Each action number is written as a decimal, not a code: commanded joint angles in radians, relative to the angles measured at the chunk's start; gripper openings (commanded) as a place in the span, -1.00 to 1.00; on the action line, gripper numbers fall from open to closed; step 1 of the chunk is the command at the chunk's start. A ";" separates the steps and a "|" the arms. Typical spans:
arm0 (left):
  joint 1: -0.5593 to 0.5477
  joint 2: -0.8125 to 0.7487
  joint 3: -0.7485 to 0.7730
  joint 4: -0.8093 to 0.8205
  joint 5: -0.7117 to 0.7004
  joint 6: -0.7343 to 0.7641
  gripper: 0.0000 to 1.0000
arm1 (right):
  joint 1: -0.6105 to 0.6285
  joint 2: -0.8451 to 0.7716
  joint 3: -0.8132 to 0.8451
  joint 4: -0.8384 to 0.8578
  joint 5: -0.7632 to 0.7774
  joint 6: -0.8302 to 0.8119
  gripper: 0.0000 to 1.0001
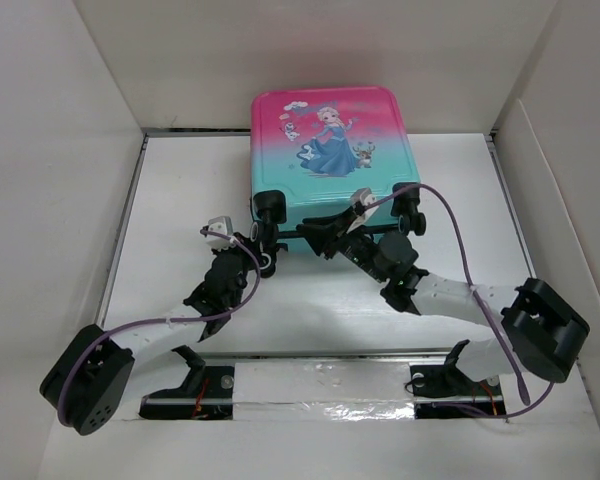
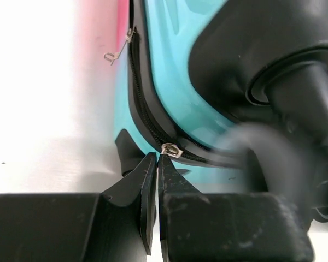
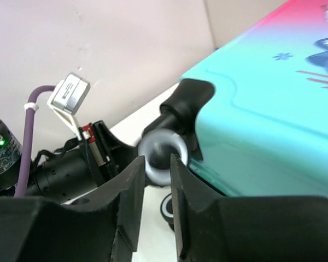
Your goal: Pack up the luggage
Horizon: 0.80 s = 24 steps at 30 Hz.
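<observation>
Luggage is lying flat and closed on the table, print side up, wheels facing the arm bases. It is sitting directly ahead of both sets of jaws.

Left gripper: jaws are nearly shut, with a thin gap showing between the fingers. A silver zipper pull is sitting just past the tips, slightly to their right, on the black zipper track that is running up and away from the jaws along the teal shell. Cannot tell whether the tips are nipping the pull or only touching it. A second pull is hanging farther up the track, well beyond the tips. A black wheel housing is filling the view to the right of the jaws.

Right gripper: jaws are standing a narrow slit apart, with nothing seen clamped between them. A grey wheel, blurred, is showing just beyond the tips, in line with the slit; contact is unclear. The teal shell is lying to the right of the jaws. The left arm's wrist camera and purple cable are showing to their left.
</observation>
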<state>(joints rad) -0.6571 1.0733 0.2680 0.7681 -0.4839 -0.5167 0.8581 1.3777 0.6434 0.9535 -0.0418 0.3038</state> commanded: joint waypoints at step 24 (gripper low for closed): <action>0.030 -0.036 -0.016 0.083 0.065 0.047 -1.00 | 0.078 0.293 0.389 -0.332 0.049 0.061 1.00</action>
<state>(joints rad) -0.6296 1.0714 0.2596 0.7921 -0.4377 -0.4793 0.9302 1.6466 0.9768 0.6659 -0.0330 0.3222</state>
